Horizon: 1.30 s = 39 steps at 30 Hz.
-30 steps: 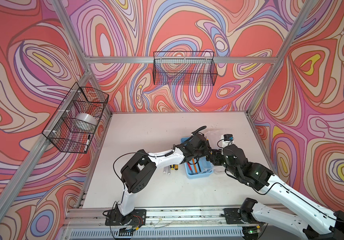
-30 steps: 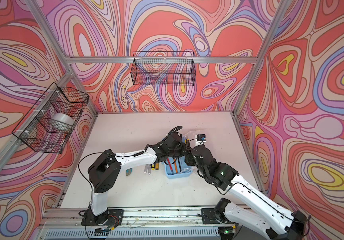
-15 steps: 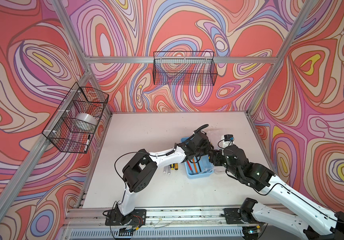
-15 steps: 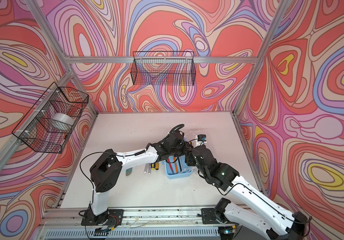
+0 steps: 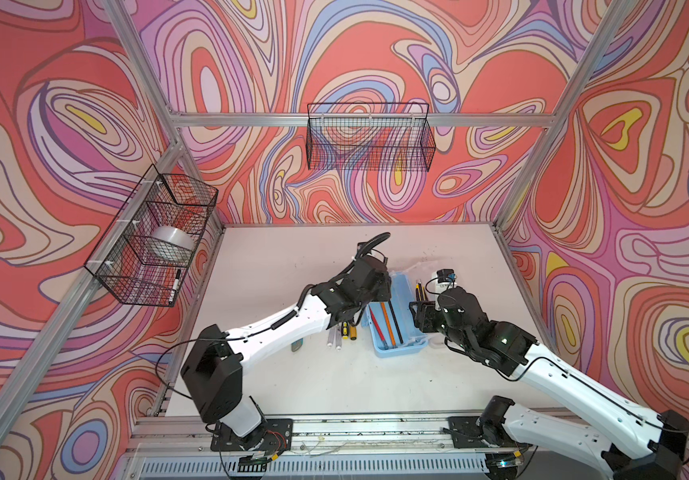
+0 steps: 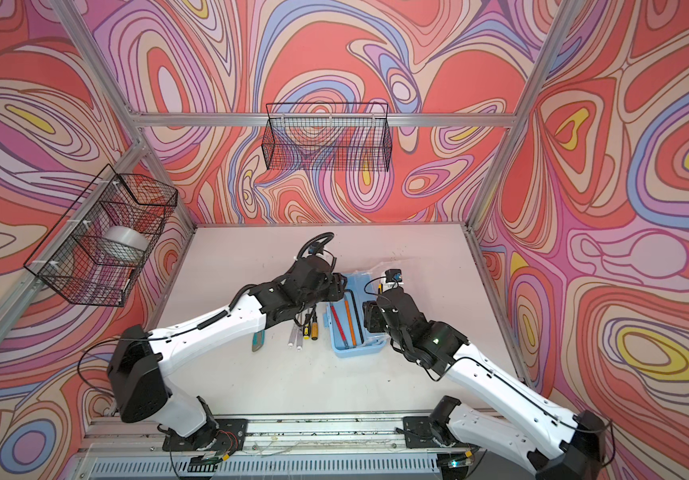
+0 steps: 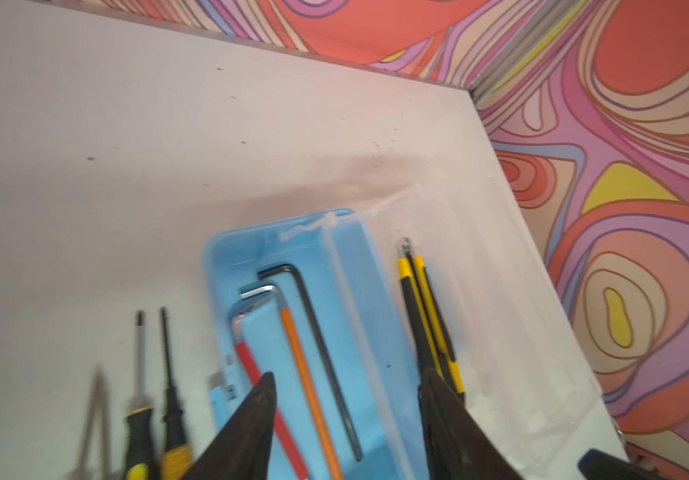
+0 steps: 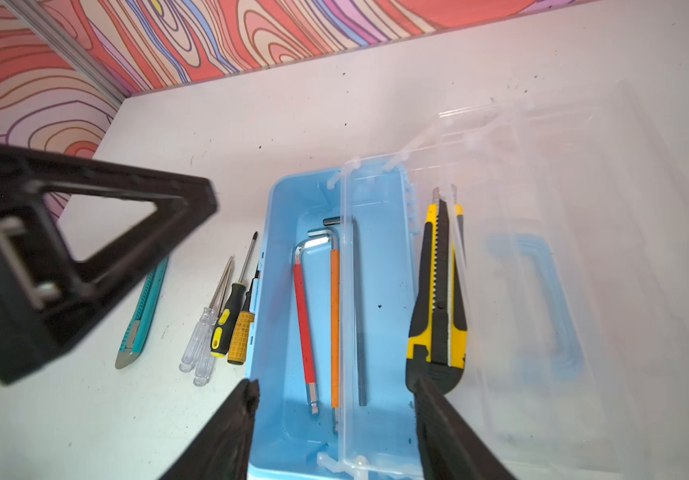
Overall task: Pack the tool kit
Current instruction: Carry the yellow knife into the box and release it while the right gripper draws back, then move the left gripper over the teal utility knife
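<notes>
The tool kit [image 5: 397,351], a light-blue box [image 8: 384,291], stands open in both top views, its clear lid [image 8: 542,199] with blue handle [image 8: 558,316] folded out flat. Inside lie a red-sleeved hex key [image 8: 304,324], an orange one [image 8: 334,324] and a black one [image 7: 317,328]. A yellow utility knife [image 8: 438,291] rests on the lid beside the box wall. My left gripper [image 7: 347,376] hangs open and empty over the box's far end [image 5: 378,286]. Over the near end, my right gripper [image 8: 334,384] is open too, holding nothing.
Left of the box lie several screwdrivers [image 8: 226,320] and a teal utility knife [image 8: 145,307]. Two black wire baskets hang on the walls, one at the back [image 5: 369,137] and one on the left [image 5: 155,237] holding a tape roll [image 5: 170,241].
My left gripper has drawn back a little from over the box, away and leftward, and its jaws have spread wider. The right arm has hardly moved.
</notes>
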Tool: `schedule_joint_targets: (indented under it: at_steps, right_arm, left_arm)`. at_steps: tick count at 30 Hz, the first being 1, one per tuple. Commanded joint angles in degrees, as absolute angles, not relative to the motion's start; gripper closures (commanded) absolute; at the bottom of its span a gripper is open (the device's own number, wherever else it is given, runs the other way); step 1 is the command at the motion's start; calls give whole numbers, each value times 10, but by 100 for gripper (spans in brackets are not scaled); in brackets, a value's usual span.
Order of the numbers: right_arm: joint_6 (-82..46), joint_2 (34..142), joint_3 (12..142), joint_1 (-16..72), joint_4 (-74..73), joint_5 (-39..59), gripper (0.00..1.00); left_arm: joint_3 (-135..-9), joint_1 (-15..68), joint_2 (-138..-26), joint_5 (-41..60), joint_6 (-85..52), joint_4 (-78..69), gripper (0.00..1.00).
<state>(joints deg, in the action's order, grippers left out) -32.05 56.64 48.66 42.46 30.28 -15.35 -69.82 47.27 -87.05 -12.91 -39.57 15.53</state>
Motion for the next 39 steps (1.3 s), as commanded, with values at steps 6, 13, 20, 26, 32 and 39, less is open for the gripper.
schedule_joint_targets:
  at_steps: [6,13,20,26,32,39]
  right_arm:
    - [-344,647,488,452,241,-111,35]
    - [-373,724,488,516,203,-114,34]
    - [-380,771,494,533,169,-100,32]
    - [-378,783,497,533,166,-100,32]
    - [-377,788,500,533,171,-106,32]
    - [-376,793,497,533,170,-112,32]
  left_arm:
    - [-560,377,-765,-163,-365,265,44]
    - [-487,314,-717,-163,-370,295,43]
    - [-443,270,-725,-140,-365,281,43]
    - [-424,248,-751,-123,-356,252,43]
    - [-419,237,-795,-113,-348,220,44]
    - [-425,234,-824,-115,-341,210,47]
